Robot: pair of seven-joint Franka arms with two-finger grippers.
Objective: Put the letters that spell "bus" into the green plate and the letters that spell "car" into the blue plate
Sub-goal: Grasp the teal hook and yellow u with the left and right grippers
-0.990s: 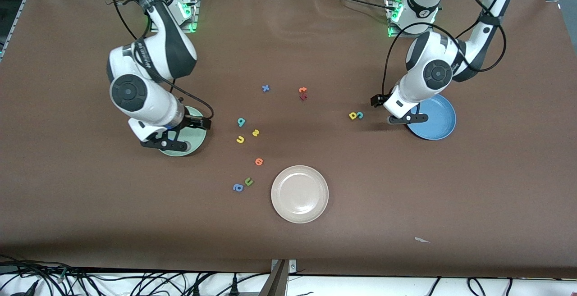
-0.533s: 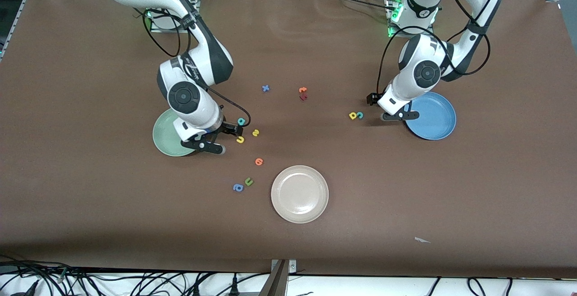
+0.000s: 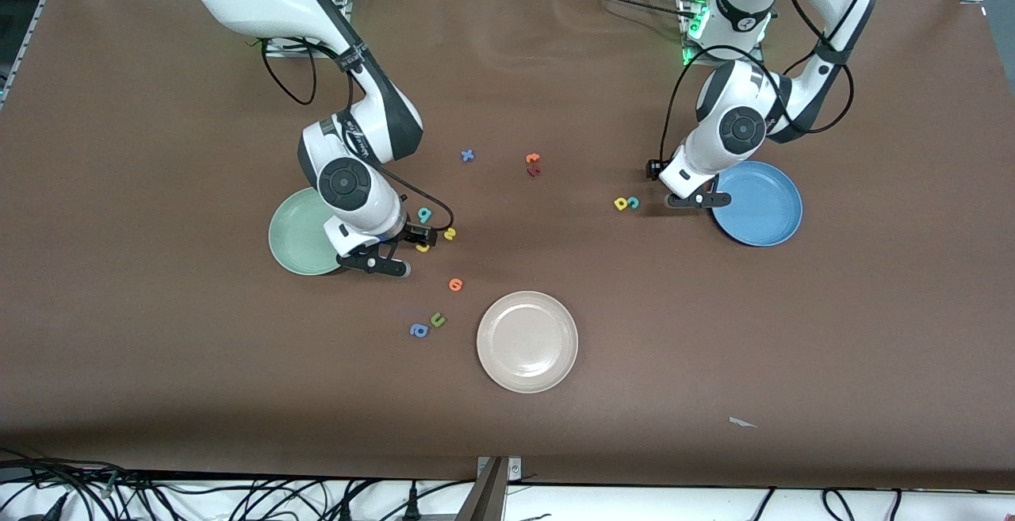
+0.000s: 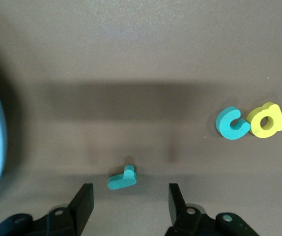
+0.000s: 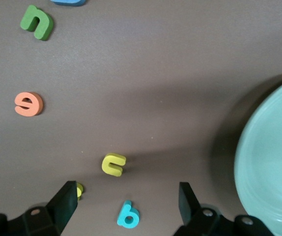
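The teal "b" (image 5: 128, 215) lies on the table between the fingers of my open right gripper (image 5: 127, 194), untouched. The yellow "u" (image 5: 113, 164) is close by, and the yellow "s" (image 5: 79, 190) peeks out beside one finger. This right gripper (image 3: 377, 264) hovers at the edge of the green plate (image 3: 297, 237). My left gripper (image 4: 130, 194) is open around the small teal "r" (image 4: 122, 179) without touching it. The teal "c" (image 4: 233, 124) and yellow "a" (image 4: 266, 120) lie together a short way off. The left gripper (image 3: 698, 200) hangs beside the blue plate (image 3: 761, 204).
A cream-white plate (image 3: 527, 341) sits nearer the front camera at mid-table. An orange round letter (image 3: 455, 285), green "u" (image 3: 438, 319) and blue "a" (image 3: 418, 331) lie near it. A blue "x" (image 3: 468, 155) and orange and dark red letters (image 3: 533, 165) lie toward the bases.
The right arm swung from over the green plate to the "b", "u" and "s" letters. The left gripper shifted off the blue plate's edge toward the "c" and "a".
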